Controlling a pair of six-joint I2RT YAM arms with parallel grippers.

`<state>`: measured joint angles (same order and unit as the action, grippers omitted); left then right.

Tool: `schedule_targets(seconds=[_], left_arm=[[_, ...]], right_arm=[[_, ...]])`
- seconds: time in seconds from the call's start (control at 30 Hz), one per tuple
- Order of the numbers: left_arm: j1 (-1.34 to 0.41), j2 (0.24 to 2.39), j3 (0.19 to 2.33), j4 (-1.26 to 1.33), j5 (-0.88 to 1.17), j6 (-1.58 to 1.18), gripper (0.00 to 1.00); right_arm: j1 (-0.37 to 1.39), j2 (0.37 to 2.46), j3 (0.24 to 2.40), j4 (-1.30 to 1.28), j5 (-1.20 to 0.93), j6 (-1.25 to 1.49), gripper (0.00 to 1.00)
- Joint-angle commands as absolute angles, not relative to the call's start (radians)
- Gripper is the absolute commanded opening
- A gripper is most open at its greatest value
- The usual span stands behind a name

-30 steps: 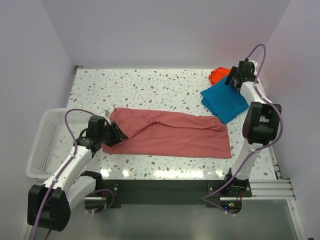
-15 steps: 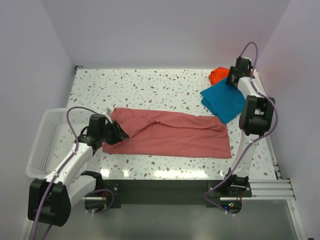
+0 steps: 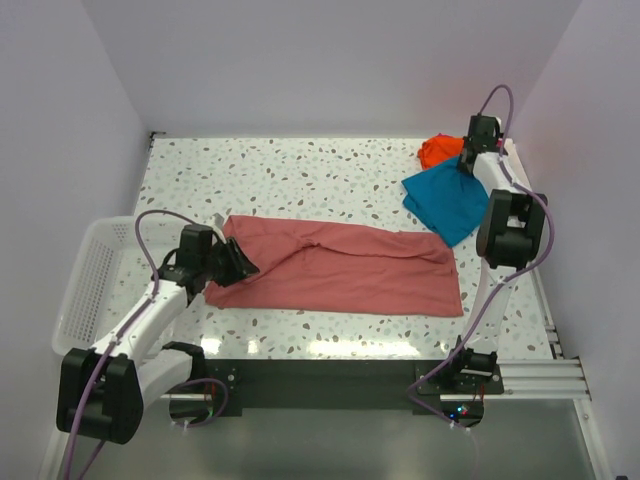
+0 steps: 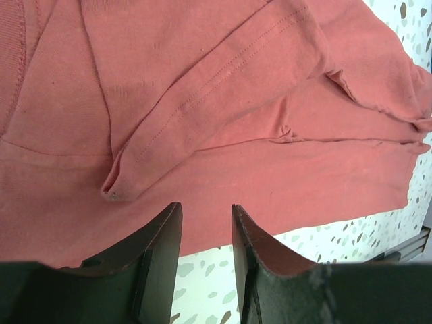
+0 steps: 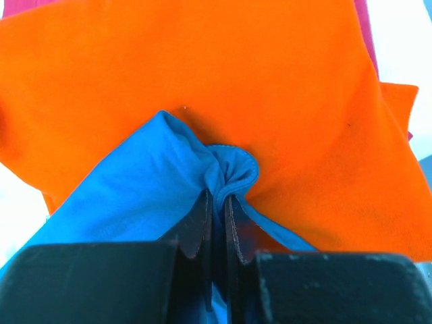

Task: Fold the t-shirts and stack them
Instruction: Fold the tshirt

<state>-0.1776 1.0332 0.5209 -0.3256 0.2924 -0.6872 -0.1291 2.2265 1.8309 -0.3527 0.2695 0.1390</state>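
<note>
T-shirts lie in two spots on my speckled table point(image 3: 300, 170). The dusty-red shirt point(image 3: 350, 268) is spread in a long band across the middle, with a sleeve folded over its body in the left wrist view. My left gripper point(image 3: 238, 265) sits at its left end, just beside the white mesh basket point(image 3: 85, 275). Its jaws stand apart over the shirt's hem, and I see nothing caught between them.

At the far right corner, the teal-blue shirt point(image 3: 448, 203) lies flat, its far corner overlapping the orange shirt point(image 3: 435, 150). My right gripper point(image 3: 468, 160) is clenched on that corner. In the right wrist view the fingers point(image 5: 199, 223) pinch a bunched fold of teal cloth lying on the orange. A sliver of the magenta shirt point(image 5: 364, 27) shows beyond the orange one's edge.
</note>
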Motion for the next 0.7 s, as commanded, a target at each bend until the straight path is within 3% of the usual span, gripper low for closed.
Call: schedule_targets(seconds=[0.0,0.27,0.67], left_arm=[[-0.181,1.045,0.563,-0.279,0.308,-0.670,0.40],[-0.181,1.074,0.574,-0.270,0.301,-0.667,0.39],[-0.181,1.097,0.580,-0.261,0.288,-0.666,0.39]], right_arm=[[-0.130,2.210,1.882,-0.311,0.380,0.182,0.00],[-0.132,2.290,2.008,-0.313,0.521,0.271,0.00],[-0.172,2.411,2.215,-0.376,0.569,0.419,0.00]])
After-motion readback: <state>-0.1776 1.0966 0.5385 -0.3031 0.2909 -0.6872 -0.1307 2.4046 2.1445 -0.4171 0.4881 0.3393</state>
